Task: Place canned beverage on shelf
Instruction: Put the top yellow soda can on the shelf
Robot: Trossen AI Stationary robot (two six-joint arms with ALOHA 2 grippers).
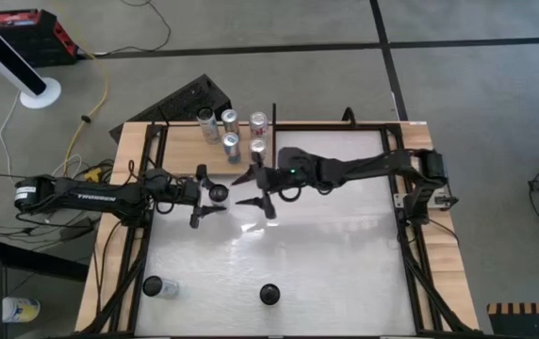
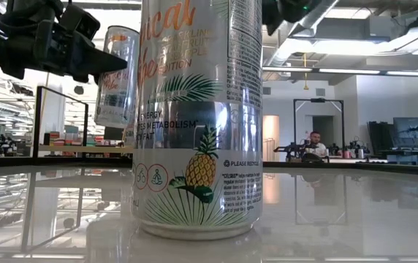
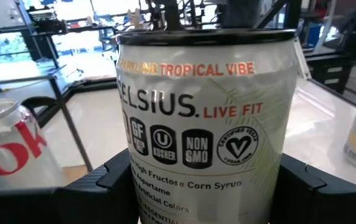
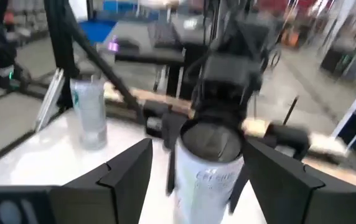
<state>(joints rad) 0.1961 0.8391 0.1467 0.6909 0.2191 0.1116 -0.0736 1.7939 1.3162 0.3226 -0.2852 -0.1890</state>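
Fingers of the left gripper (image 1: 209, 201) clamp a Celsius can (image 3: 203, 124), held over the white worktop (image 1: 326, 264) just short of the shelf (image 1: 180, 141) — five cans (image 1: 232, 132) already stand on that pale board. The right gripper (image 1: 253, 191) hovers beside it, fingers spread wide — nothing between them.
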